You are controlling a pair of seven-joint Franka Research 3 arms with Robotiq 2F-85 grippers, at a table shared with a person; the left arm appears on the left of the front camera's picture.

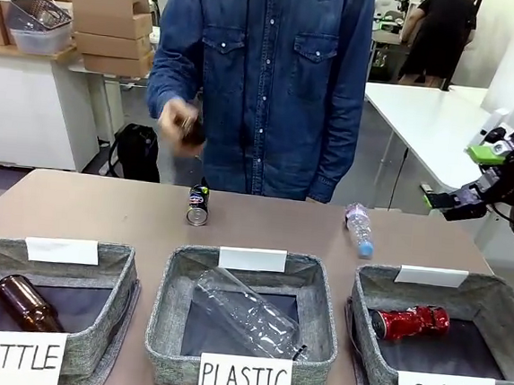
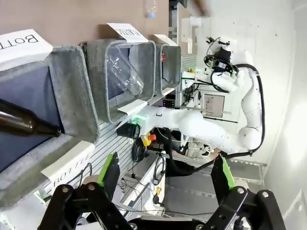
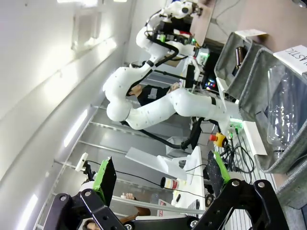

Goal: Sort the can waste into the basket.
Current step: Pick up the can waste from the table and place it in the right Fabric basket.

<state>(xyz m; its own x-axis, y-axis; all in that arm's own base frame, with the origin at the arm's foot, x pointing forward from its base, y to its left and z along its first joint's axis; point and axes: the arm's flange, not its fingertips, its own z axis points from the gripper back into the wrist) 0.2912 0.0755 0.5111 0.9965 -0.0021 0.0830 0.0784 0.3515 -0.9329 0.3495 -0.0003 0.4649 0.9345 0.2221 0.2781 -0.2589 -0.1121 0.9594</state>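
Table (image 1: pixel 102 210) runs L–R, w/ a person (image 1: pixel 275 86) in denim at the far side. Three grey baskets sit along the near edge: BOTTLE basket (image 1: pixel 116 306) at L, PLASTIC basket (image 1: pixel 167 320) mid, CAN basket (image 1: pixel 491 299) at R.

R gripper (image 3: pixel 160 177): fingers spread wide, nothing btwn them. In the front view it hangs raised off the table's far-R side, well apart from everything on it. L gripper (image 2: pixel 166 172): also spread wide and empty. Its wrist view looks along the basket row from the BOTTLE end, so it prob sits off the L side. The person's hand (image 1: pixel 180 124) is up at chest height w/ a blurred brown item; can't tell what.

Smaller stuff: a big clear bottle (image 1: pixel 246 313) in the PLASTIC basket, a brown bottle (image 1: pixel 26 306) in the BOTTLE basket, and a small plastic bottle (image 1: pixel 360 230) on the table just beyond the CAN basket's far-L corner.

Cans: the red can (image 1: pixel 410 322) lies on its side in the CAN basket, so that one looks sorted. The dark can (image 1: pixel 198 204) is on bare table at the far side, L of mid, just in front of the person. Its silver end faces the robot, so it's prob lying w/ long axis near–far, though it could be tilted.

Key relation: the dark can lies far-L of the R gripper, across the mid. It's on the L arm's side, but its basket is at the R end. Whichever arm goes, the fingers should prob close across the can's L–R width.
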